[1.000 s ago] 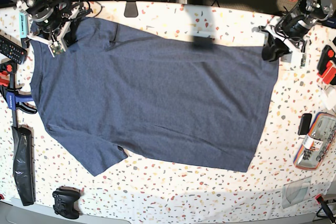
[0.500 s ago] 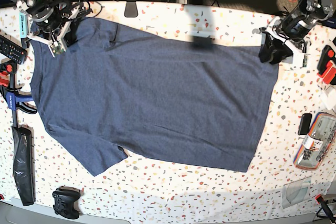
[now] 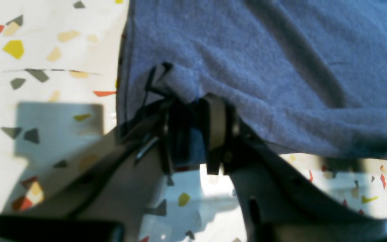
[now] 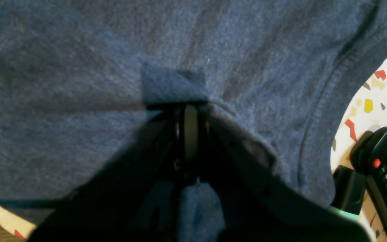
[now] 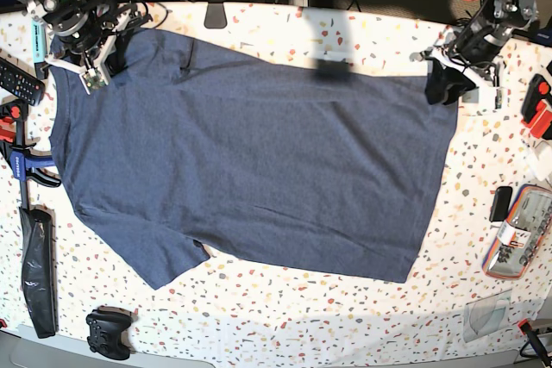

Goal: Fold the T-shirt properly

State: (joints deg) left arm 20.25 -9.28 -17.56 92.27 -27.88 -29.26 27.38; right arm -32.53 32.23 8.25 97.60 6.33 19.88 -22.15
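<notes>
The large heathered navy-blue short-sleeved cotton T-shirt (image 5: 250, 152) is lying partly folded, plain side up, across the middle of the white speckled terrazzo desk (image 5: 345, 308), reaching toward its far edge. One fold is showing in the base view, the far side with its sleeve turned in over the body; the task is standing past its opening step, with more folding left to make.

The right tool (image 4: 186, 111) is sitting at the far left corner of the desk, by the collar end; its jaws are pressed together and are pinching a small peak of fabric. The left tool (image 3: 193, 117) is sitting at the far right corner, at the hem corner; its jaws are standing narrowly apart with a bunch of fabric between them, and whether that grip is firm cannot be told. Judged from this, both far corners are being taken up for a further fold.
</notes>
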